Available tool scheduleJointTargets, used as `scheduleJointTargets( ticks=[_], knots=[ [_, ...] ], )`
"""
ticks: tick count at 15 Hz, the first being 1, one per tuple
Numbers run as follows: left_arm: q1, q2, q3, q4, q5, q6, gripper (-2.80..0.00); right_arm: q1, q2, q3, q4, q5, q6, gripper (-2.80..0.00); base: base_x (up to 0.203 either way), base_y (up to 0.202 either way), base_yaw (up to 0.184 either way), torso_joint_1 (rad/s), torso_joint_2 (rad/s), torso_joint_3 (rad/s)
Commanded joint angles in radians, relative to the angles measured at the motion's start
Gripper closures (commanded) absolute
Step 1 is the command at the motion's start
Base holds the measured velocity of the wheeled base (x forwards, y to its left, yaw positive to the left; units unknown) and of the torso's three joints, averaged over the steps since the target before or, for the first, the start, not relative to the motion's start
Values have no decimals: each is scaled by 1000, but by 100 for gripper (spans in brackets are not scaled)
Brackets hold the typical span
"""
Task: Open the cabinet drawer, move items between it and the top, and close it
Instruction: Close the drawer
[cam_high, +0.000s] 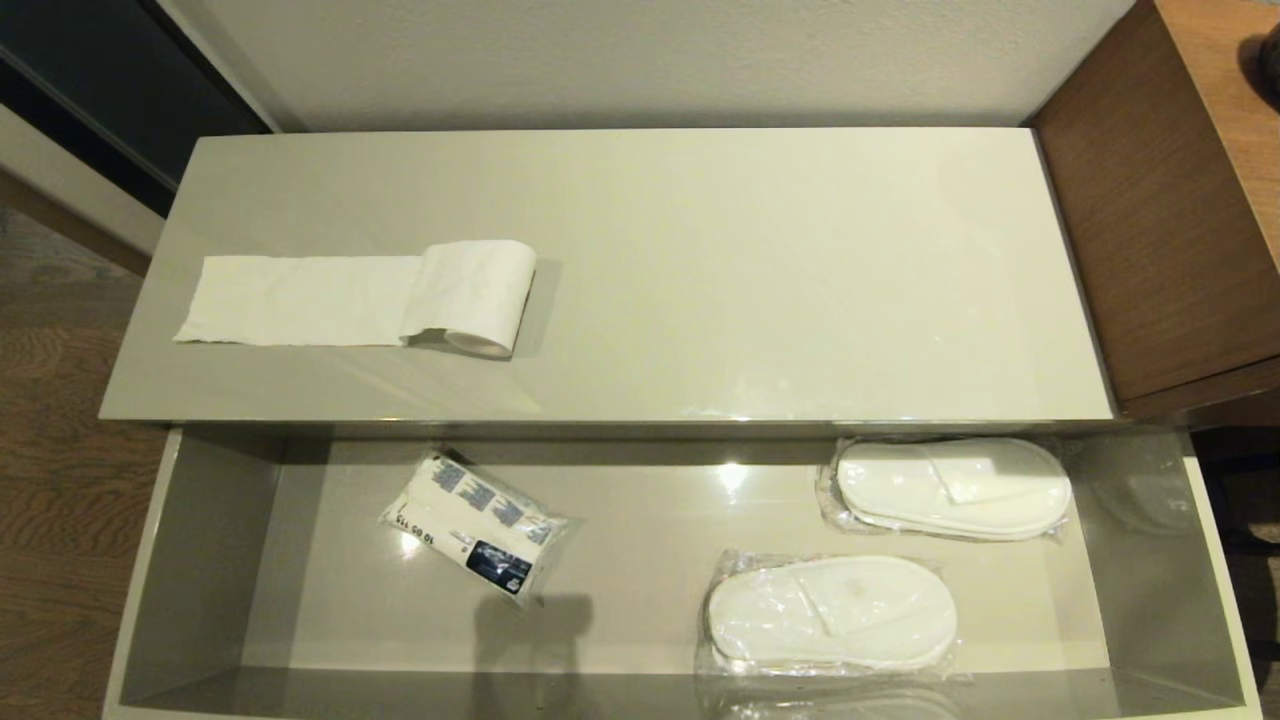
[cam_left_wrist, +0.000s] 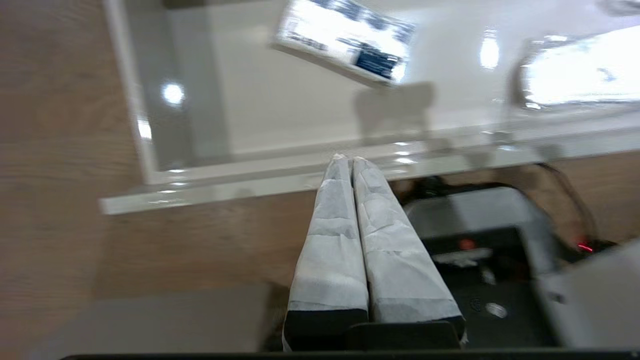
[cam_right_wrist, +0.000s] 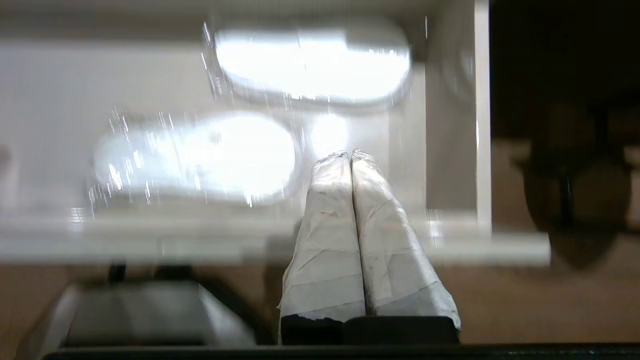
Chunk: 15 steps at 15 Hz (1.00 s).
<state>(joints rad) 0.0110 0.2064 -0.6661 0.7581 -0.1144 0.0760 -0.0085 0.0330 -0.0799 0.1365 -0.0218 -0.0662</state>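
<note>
Both hands, left hand (cam_left_wrist: 348, 159) and right hand (cam_right_wrist: 350, 154), hang pressed together, empty, before the open cabinet drawer (cam_high: 200, 560). Its bagged slippers (cam_high: 830, 612) look light, floppy, slippery; pinch mid-sole.

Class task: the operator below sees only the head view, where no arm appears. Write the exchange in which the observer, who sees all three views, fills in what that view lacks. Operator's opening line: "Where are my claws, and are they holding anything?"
Observer: The left claw is shut and empty, above the cabinet drawer at its front edge.
Operator: And the right?
Observer: The right claw is also shut and empty, near the drawer's right end, beside the nearer slippers.
Operator: What lies ahead of the left one?
Observer: The white packet with blue printing, on the drawer floor, clear of the claw.
Operator: Anything below the drawer front?
Observer: Yes, the robot's base, on the wooden floor.
</note>
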Motion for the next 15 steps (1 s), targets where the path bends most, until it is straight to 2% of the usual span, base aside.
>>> scheduleJointTargets(
  ticks=[1,2,4,5,7,8,9,10,11,13,15],
  knots=[
    [-1,-31,33,-19,29,10,0,0,-2,61,-146,20,0,0,0,0,0,0,0,0],
    [-2,-72,70,-40,56,29,0,-1,-2,82,-190,37,1,0,0,0,0,0,0,0],
    [-5,-191,162,-90,129,79,0,-1,-2,83,-189,39,3,0,0,0,0,0,0,0],
    [-6,-203,183,-114,166,80,0,-1,-2,83,-184,38,14,0,0,0,0,0,0,0],
    [-6,-203,203,-177,173,55,0,-1,-2,83,-161,34,29,0,0,0,0,0,0,0],
    [-5,-203,227,-244,168,54,0,-1,-2,83,-161,34,29,0,0,0,0,0,0,0],
    [-5,-203,274,-341,154,56,0,-1,-2,83,-161,36,25,0,0,0,0,0,0,0],
    [-5,-203,336,-485,140,59,0,-1,-2,83,-161,36,25,0,0,0,0,0,0,0],
    [-5,-203,372,-558,125,60,0,-1,-2,83,-154,34,26,0,0,0,0,0,0,0],
    [-5,-203,552,-797,88,48,0,0,-2,83,-144,34,27,0,0,0,0,0,0,0],
    [-5,-203,664,-926,89,27,0,0,-2,83,-143,34,28,0,0,0,0,0,0,0]
  ],
)
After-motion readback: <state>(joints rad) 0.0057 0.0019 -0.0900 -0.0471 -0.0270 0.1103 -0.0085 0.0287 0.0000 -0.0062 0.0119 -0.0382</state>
